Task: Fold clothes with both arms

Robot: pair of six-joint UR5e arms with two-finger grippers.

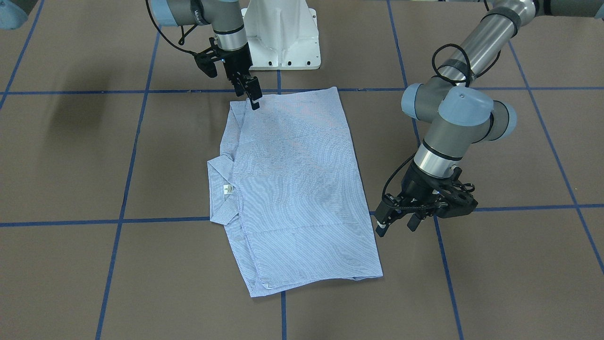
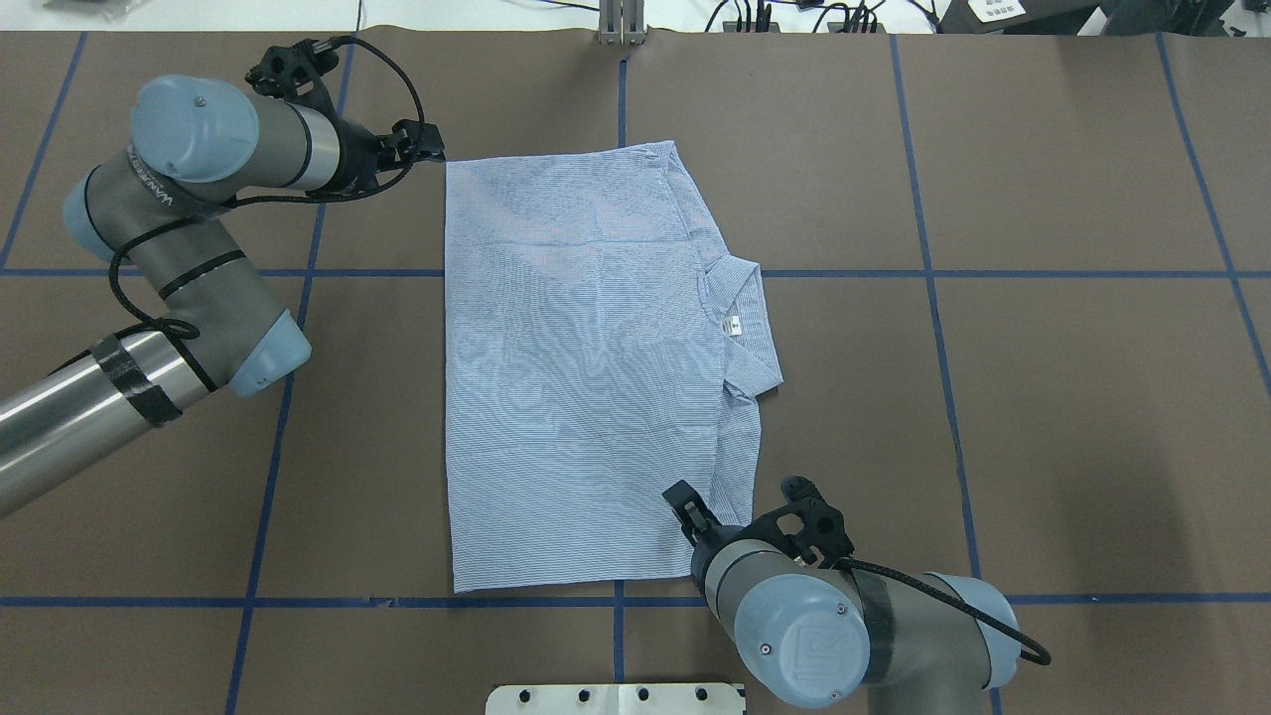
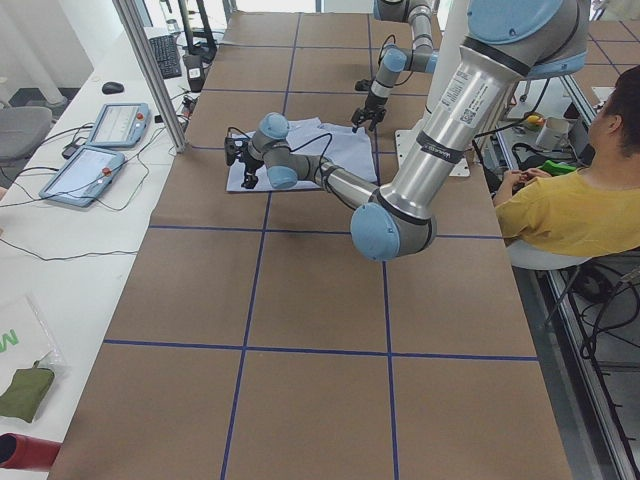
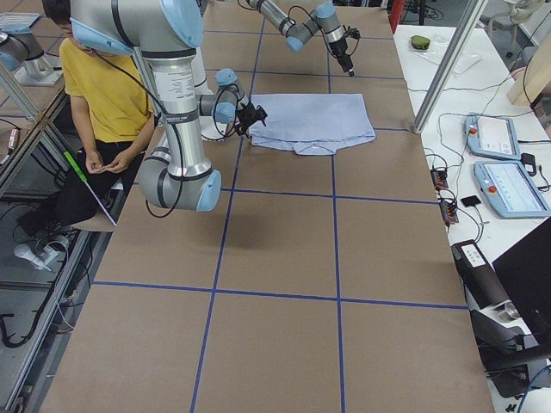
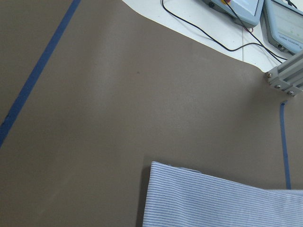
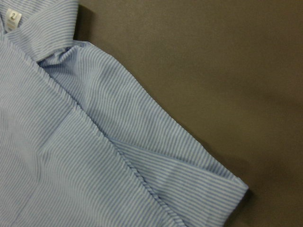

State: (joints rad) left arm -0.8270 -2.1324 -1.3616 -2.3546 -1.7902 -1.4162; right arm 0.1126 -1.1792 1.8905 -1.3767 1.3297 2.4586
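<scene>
Closest to the robot, the right gripper [image 1: 254, 100] sits at a corner of the folded shirt [image 1: 297, 189], perhaps touching it, its jaws open, while the shirt lies flat mid-table [image 1: 495, 283] and, beside its far corner, the left gripper [image 1: 396, 227] hangs open and empty.

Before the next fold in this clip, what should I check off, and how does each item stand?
1. Shirt lies flat as a rectangle: ok.
2. Collar tucked inside the fold: not ok, it juts past the edge.
3. Left gripper open, empty, beside the far corner: ok.
4. Right gripper holding the near corner: not yet; its tips are at the cloth, but the jaws are open.
</scene>
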